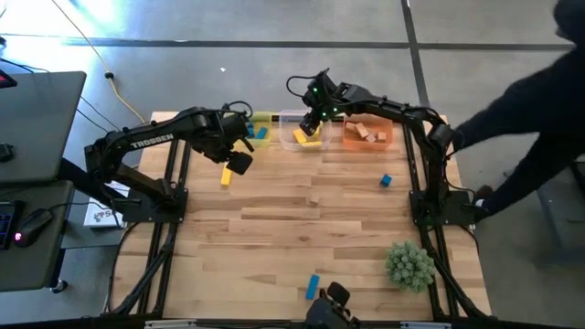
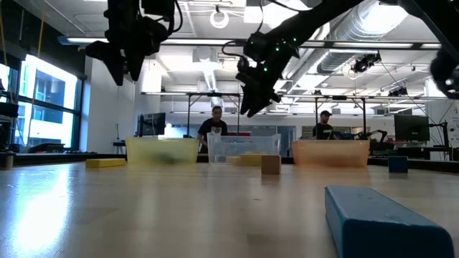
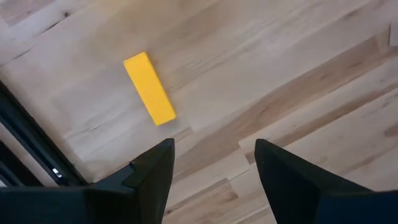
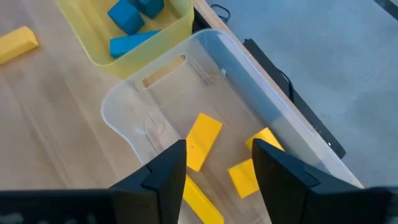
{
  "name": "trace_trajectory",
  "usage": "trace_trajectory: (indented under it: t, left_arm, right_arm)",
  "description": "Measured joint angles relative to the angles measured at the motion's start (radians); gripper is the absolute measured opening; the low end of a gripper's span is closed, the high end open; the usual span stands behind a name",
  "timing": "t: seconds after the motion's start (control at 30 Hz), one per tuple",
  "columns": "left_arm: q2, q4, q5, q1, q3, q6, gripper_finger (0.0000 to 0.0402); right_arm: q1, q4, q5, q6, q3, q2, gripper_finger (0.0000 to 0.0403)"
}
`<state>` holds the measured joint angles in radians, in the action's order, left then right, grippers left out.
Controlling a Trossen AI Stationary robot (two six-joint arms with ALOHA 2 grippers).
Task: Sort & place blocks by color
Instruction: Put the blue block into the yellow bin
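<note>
My left gripper (image 1: 239, 163) (image 3: 214, 158) hangs open and empty above the table, just right of a yellow bar (image 1: 226, 175) (image 3: 149, 88) lying flat on the wood. My right gripper (image 1: 309, 123) (image 4: 217, 162) is open and empty over the clear bin (image 1: 302, 131) (image 4: 205, 81), which holds several yellow blocks (image 4: 203, 140). The yellow bin (image 1: 260, 125) (image 4: 134, 37) holds blue blocks (image 4: 127, 15); the orange bin (image 1: 367, 134) holds tan blocks. On the table lie a tan cube (image 1: 313, 196) (image 2: 270, 164), a blue cube (image 1: 386, 181) and a blue bar (image 1: 313, 285) (image 2: 384, 222).
A spiky green plant ball (image 1: 409, 264) sits near the table's right near corner. A person's dark-trousered legs show past the right arm's base. Two people show in the room behind (image 2: 214, 125). Bare wood lies in the table's middle.
</note>
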<state>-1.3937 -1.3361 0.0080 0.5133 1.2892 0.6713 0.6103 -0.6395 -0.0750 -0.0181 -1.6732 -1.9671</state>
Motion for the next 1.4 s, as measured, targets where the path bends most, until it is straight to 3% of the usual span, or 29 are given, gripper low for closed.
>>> trace_trajectory:
  t: [0.4,0.73,1.17,1.4]
  left_arm:
    - [-0.001,0.006,0.022,-0.007,0.0,-0.029,0.0238]
    - [-0.008,0.039,0.022,-0.086,0.0,-0.144,0.0239]
    - [-0.008,0.039,0.033,-0.208,0.0,-0.326,0.0239]
    - [-0.008,0.039,0.033,-0.268,0.0,-0.408,0.0239]
  right_arm:
    - [-0.002,-0.306,-0.004,0.065,-0.202,0.0,0.017]
    - [-0.036,-0.553,-0.004,0.044,-0.314,0.001,0.017]
    - [-0.264,-0.744,-0.001,-0.177,-0.33,0.001,0.017]
    - [-0.408,-0.857,0.117,-0.258,-0.329,0.001,0.0169]
